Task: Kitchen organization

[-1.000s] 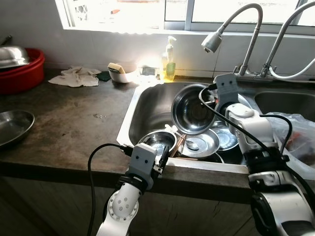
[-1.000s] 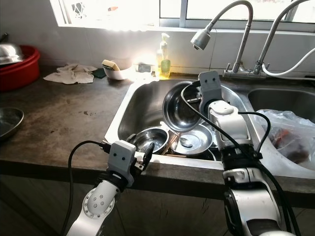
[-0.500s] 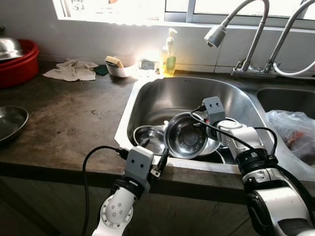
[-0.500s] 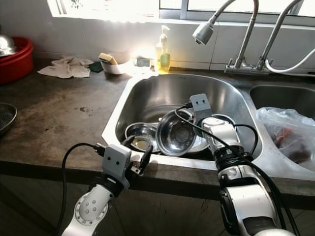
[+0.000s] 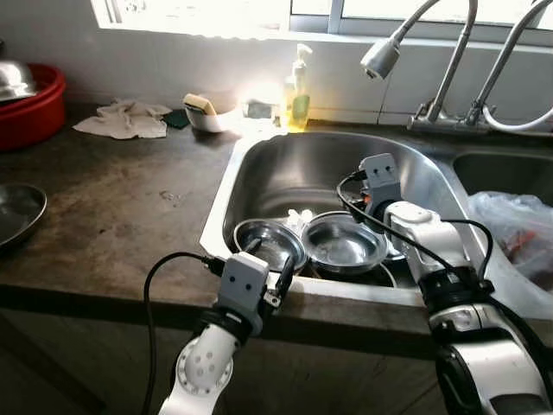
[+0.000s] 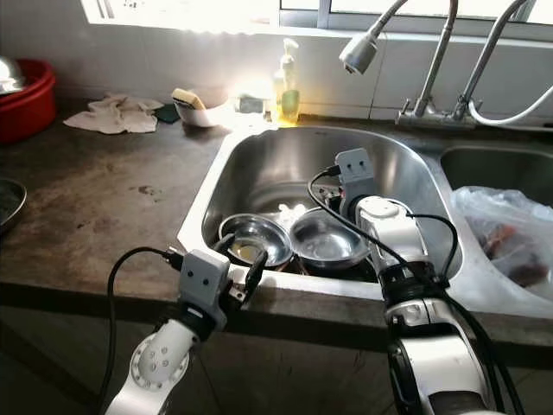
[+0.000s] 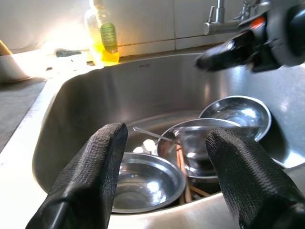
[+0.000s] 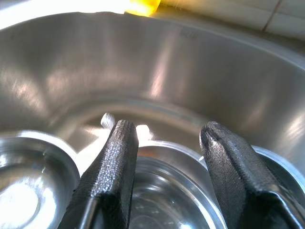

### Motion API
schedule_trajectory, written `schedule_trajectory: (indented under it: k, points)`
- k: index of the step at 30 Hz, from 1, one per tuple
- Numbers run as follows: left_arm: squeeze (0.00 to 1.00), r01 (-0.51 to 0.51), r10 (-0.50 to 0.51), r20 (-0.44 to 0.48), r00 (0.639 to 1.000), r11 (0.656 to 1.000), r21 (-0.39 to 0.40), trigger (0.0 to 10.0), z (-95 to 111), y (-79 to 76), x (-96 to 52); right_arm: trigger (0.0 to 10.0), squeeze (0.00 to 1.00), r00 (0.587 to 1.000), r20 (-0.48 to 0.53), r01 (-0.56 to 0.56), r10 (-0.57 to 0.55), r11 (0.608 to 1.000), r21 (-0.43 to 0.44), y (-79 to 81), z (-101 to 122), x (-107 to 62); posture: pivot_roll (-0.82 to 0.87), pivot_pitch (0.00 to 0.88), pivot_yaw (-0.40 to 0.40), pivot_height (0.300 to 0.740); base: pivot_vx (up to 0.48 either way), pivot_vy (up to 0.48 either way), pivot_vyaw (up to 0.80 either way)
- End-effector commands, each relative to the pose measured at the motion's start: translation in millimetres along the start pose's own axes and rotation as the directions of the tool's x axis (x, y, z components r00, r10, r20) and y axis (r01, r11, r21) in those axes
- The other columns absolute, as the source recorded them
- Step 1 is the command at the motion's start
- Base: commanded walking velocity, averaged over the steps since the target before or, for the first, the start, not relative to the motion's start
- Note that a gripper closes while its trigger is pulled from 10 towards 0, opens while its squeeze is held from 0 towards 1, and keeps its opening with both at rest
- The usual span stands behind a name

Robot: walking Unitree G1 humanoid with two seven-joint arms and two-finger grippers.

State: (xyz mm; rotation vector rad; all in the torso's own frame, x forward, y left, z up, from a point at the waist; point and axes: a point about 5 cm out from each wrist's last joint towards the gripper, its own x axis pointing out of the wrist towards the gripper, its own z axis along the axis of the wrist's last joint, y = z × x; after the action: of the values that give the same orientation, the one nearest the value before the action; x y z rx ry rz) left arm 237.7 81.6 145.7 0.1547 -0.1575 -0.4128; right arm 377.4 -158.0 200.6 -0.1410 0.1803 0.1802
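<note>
Several steel bowls lie in the steel sink [image 5: 226, 203]: one at the front left [image 5: 270, 242], a wider one [image 5: 343, 244] in the middle, and another [image 7: 236, 112] behind it. My right gripper [image 8: 167, 129] hangs open just above the far rim of the middle bowl, with nothing between its fingers. The right wrist [image 5: 378, 173] reaches down into the basin. My left gripper [image 7: 167, 131] stands open over the sink's front edge, pointing at the bowls and touching none. A spoon and chopsticks [image 7: 183, 183] lie among the bowls.
A yellow soap bottle [image 5: 299, 91] and a white dish with a sponge [image 5: 203, 117] stand behind the sink, with a faucet head [image 5: 380, 59] above it. On the counter's left are a cloth [image 5: 125, 121], a red basin [image 5: 34, 95] and a steel plate [image 5: 13, 216]. A plastic bag [image 5: 510, 233] fills the right basin.
My right gripper brought the tilted steel bowl down from above the sink, laid it flat among the other bowls and let go. The left gripper stayed at the sink's front edge.
</note>
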Motion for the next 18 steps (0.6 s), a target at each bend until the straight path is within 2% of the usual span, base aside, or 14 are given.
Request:
schedule_trajectory:
  k: [1,4,5,7,8,10,12,13,15,17,18]
  points:
    - [0.00,-0.006,0.006,-0.024,1.000,1.000,-0.004,10.0,-4.6,0.3,1.6,10.0,0.00,0.996,0.077,0.033,-0.035,0.999,0.019,-3.3,9.6,-7.8,0.20,0.061,-0.057,0.740,0.000,0.000,0.00]
    - [0.00,-0.007,0.007,-0.020,1.000,1.000,-0.001,10.0,-4.4,0.6,3.6,10.0,0.00,0.987,0.138,0.076,-0.079,0.997,0.026,-5.1,13.3,-19.5,0.19,0.053,-0.057,0.740,0.000,0.000,0.00]
    - [0.00,-0.005,0.005,-0.018,1.000,1.000,0.003,10.0,-4.1,0.4,4.7,10.0,0.00,0.983,0.161,0.093,-0.092,0.996,-0.001,-5.0,14.5,-28.4,0.19,0.052,-0.055,0.740,0.000,0.000,0.00]
    - [0.00,-0.006,0.006,-0.018,1.000,1.000,0.002,10.0,-4.4,0.7,5.3,10.0,0.00,0.979,0.180,0.100,-0.096,0.995,-0.010,-4.9,15.7,-33.1,0.18,0.044,-0.050,0.740,0.000,0.000,0.00]
    - [0.00,-0.007,0.007,-0.016,1.000,1.000,0.001,10.0,-4.8,0.7,6.3,10.0,0.00,0.964,0.236,0.127,-0.125,0.992,0.008,-6.0,19.6,-45.6,0.18,0.041,-0.048,0.740,0.000,0.000,0.00]
    - [0.00,-0.007,0.007,-0.016,1.000,1.000,0.001,10.0,-5.5,0.8,7.3,10.0,0.00,0.953,0.269,0.143,-0.141,0.990,0.015,-5.7,21.1,-53.1,0.17,0.033,-0.046,0.740,0.000,0.000,0.00]
    - [0.00,-0.008,0.008,-0.015,1.000,1.000,0.006,10.0,-5.8,1.0,8.7,10.0,0.00,0.926,0.344,0.175,-0.153,0.984,-0.035,-2.6,23.8,-67.2,0.17,0.026,-0.040,0.740,0.000,0.000,0.00]
    - [0.00,-0.007,0.007,-0.014,1.000,1.000,0.006,10.0,-5.7,1.0,9.1,10.0,0.00,0.918,0.363,0.186,-0.159,0.982,-0.040,-1.8,24.6,-71.4,0.17,0.024,-0.040,0.740,0.000,0.000,0.00]
    - [0.00,-0.004,0.004,-0.012,1.000,1.000,0.010,10.0,-5.2,0.8,10.2,10.0,0.00,0.901,0.389,0.208,-0.194,0.978,0.006,0.1,22.8,-82.5,0.16,0.023,-0.035,0.740,0.000,0.000,0.00]
    - [0.00,-0.007,0.010,-0.037,0.999,0.998,0.065,10.0,-7.4,1.7,11.5,10.0,0.00,0.893,0.408,0.211,-0.191,0.978,-0.003,3.8,19.2,-91.0,0.16,0.019,-0.035,0.740,0.000,0.000,0.00]
    - [0.00,-0.010,0.012,-0.041,0.999,0.999,0.053,10.0,-8.2,1.7,11.5,10.0,0.00,0.886,0.425,0.215,-0.187,0.976,-0.018,5.8,18.1,-94.9,0.16,0.016,-0.034,0.740,0.000,0.000,0.00]
